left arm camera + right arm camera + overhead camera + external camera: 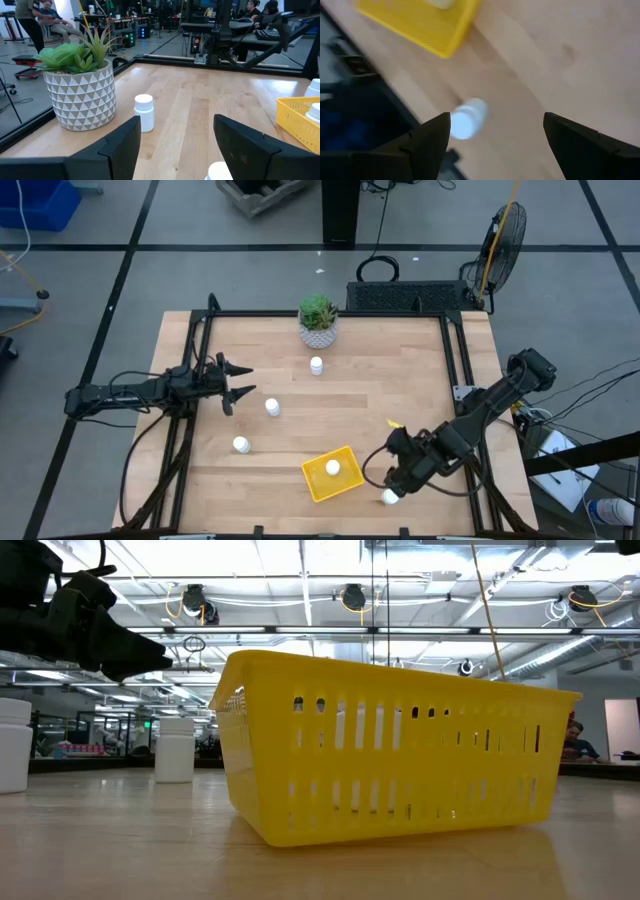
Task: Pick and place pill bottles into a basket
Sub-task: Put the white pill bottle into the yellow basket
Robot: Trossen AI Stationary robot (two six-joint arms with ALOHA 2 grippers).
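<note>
Bottle loose near the table's front edge, right hand spread above it

Bottles first: five small white cylinders with white caps, smooth plastic. One stands inside the basket (331, 474), a shallow bright-yellow rectangular tray with slotted walls, set at an angle on the pale wood-plank table (400, 390). That bottle in the basket (333, 468) shows as a white dot on the yellow floor. A second one, the bottle by the front edge (389, 497), stands just beside the basket's right corner, close to the table's dark metal frame; in the right wrist view it (468, 118) looks upright, cap end toward the camera, though blurred.

Right hand (403, 477) hangs over that spot, its two dark fingers (427, 142) spread wide with the bottle between them and nothing pinched.

Over on the left, the left hand (232, 383) waits above the table's left side, its fingers (117, 147) also parted and empty. Near it stands the bottle at centre-left (272, 407), and farther toward the front the bottle at lower left (241, 444). The fifth, the bottle by the pot (316, 365), stands upright just in front of the plant pot (318, 330), a white round pot with a triangle pattern holding spiky green leaves.

From table height the basket (390, 755) fills the view, its slits vertical and its walls flaring upward.
</note>
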